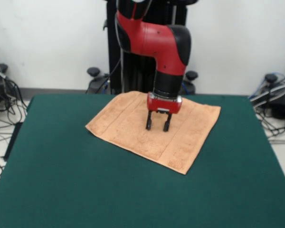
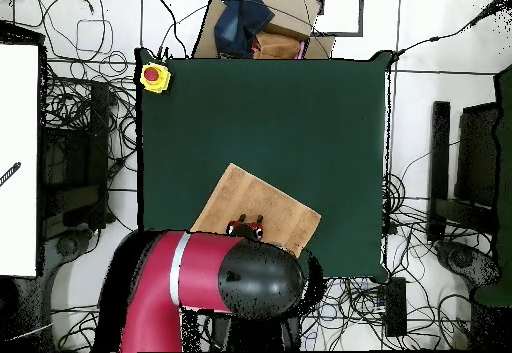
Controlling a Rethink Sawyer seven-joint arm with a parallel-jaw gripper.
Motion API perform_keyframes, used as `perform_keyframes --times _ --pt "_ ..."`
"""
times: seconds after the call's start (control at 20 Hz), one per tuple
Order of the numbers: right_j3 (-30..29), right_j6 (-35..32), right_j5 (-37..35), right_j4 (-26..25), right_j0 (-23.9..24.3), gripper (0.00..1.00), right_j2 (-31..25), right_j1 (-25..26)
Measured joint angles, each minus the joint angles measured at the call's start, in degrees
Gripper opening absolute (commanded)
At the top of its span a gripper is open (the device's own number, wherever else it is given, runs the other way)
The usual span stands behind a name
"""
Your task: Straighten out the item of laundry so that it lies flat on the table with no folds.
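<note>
The item of laundry [image 1: 133, 124] is a light orange-tan towel spread on the far half of the dark green table [image 1: 85, 190], turned at an angle, with band stripes near its ends. It looks mostly flat. My gripper [image 1: 157, 126] hangs from the red and black arm over the towel's middle, its two black fingers [image 1: 148, 124] apart and pointing down, with nothing between them. In the overhead view the towel [image 2: 262, 201] lies near the table's [image 2: 260, 109] bottom edge, partly hidden by the arm, and the gripper [image 2: 246, 226] shows at the arm's tip.
A yellow box with a red button [image 2: 154, 76] sits at the table's corner. Cardboard and dark cloth [image 2: 255, 24] lie beyond the far edge. Cables cover the floor on both sides.
</note>
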State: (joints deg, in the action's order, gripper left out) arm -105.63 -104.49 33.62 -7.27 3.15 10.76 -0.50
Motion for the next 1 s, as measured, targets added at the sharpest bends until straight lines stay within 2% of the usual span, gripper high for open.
perform_keyframes --times 0.45,0.65,0.85,1.0 --pt "-0.07 0.00 1.55 0.86 -0.93 1.00 0.46 0.45" --pt "-0.70 0.00 6.55 4.56 -4.15 1.00 1.78 1.87" --pt "-0.57 0.00 14.58 9.00 -7.98 1.00 2.50 3.81" --pt "0.38 0.00 19.69 10.30 -9.70 1.00 2.48 4.78"
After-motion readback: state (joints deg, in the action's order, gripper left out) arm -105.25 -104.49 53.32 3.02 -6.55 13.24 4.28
